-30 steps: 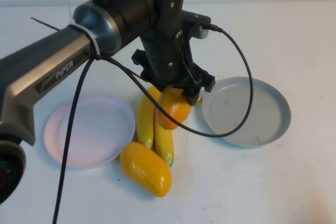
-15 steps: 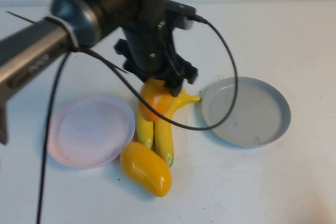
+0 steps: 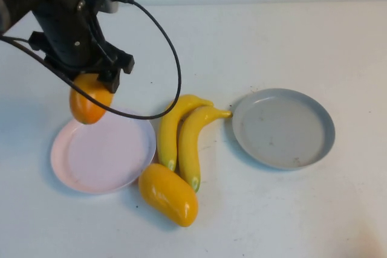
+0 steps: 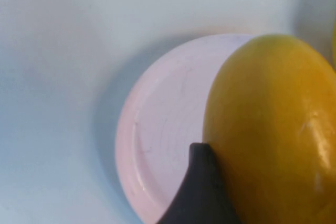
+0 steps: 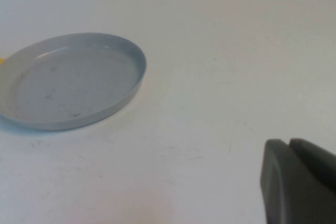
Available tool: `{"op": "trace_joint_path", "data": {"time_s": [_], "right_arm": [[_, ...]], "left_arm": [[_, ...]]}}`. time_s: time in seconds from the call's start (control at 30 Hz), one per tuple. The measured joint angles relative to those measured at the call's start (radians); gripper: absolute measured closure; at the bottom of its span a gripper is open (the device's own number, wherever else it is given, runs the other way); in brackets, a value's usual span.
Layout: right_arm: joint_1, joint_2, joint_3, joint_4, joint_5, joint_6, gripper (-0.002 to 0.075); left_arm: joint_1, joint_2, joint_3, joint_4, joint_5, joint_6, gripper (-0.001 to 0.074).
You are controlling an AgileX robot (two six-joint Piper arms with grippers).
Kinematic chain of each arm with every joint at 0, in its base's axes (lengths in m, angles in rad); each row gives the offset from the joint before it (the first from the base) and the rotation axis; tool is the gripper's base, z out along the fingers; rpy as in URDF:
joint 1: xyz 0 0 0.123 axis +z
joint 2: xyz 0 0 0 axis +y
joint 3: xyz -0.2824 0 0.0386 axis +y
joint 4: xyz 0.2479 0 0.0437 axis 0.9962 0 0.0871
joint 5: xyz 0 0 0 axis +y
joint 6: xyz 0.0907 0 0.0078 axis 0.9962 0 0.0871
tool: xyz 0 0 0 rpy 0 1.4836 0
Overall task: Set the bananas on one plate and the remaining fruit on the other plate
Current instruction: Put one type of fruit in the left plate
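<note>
My left gripper point(image 3: 91, 92) is shut on the orange mango-like fruit point(image 3: 88, 102) and holds it in the air over the far left rim of the pale pink plate point(image 3: 103, 152). In the left wrist view the fruit point(image 4: 273, 129) fills the right side above the pink plate point(image 4: 163, 129). Two yellow bananas point(image 3: 181, 134) lie side by side between the plates. The golden yellow fruit point(image 3: 168, 194) lies on the table beside the pink plate's near right rim. The blue-grey plate point(image 3: 284, 128) holds nothing. My right gripper point(image 5: 290, 145) shows only in its wrist view, shut, near the grey plate point(image 5: 73, 80).
A black cable point(image 3: 172, 52) loops from the left arm over the table above the bananas. The white table point(image 3: 272, 40) surrounds everything.
My left gripper has carried the orange fruit up and to the left, from above the bananas to over the pink plate's far left rim. The bananas are now uncovered.
</note>
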Motion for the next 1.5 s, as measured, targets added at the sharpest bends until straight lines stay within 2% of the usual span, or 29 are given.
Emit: {"op": "trace_joint_path", "data": {"time_s": [0.67,1.0,1.33,1.5], "right_arm": [[0.0,0.0,0.0,0.0,0.0,0.0,0.0742],[0.0,0.0,0.0,0.0,0.0,0.0,0.0742],[0.0,0.0,0.0,0.0,0.0,0.0,0.0741],[0.0,0.0,0.0,0.0,0.0,0.0,0.0742]], "left_arm": [[0.027,0.199,0.002,0.024,-0.01,0.058,0.0258],[0.099,0.203,0.002,-0.02,-0.011,0.081,0.0216],[0.103,0.201,0.002,-0.044,-0.011,0.067,0.0201],[0.104,0.132,0.002,-0.05,-0.011,0.075,0.02]]}}
